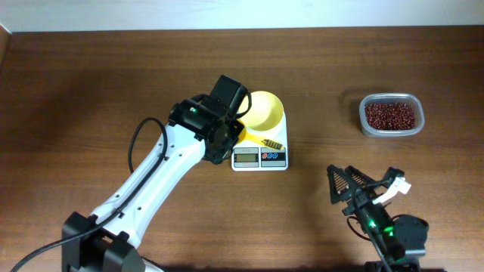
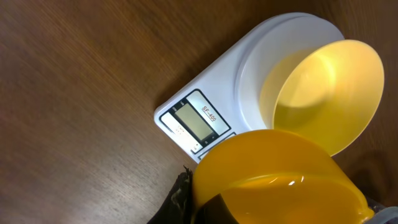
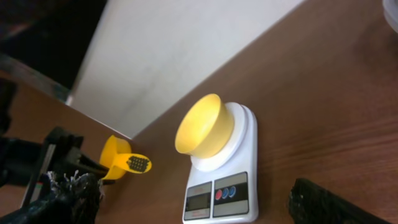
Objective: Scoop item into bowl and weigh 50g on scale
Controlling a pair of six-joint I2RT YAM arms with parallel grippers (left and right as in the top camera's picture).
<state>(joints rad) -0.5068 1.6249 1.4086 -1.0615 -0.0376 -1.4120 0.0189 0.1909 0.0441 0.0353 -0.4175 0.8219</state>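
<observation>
The bowl (image 1: 266,111) sits on the scale (image 1: 259,157), just in front of the left gripper (image 1: 229,128). The scoop (image 1: 253,137) is in that gripper, close beside the bowl. The beans (image 1: 390,115) lie in the container (image 1: 364,121), ahead of the right gripper (image 1: 367,181).

overhead view: the left arm (image 1: 204,128) covers most of the scoop (image 1: 270,142) and part of the scale (image 1: 260,167). the display (image 1: 244,157) is too small to read. left wrist view: the scoop is cut off by the bottom edge and hides the scale's buttons. right wrist view: the container (image 3: 393,9) is cropped at the top right corner. the right gripper (image 3: 199,211) fingers (image 3: 329,205) are blurred and cut off below.
</observation>
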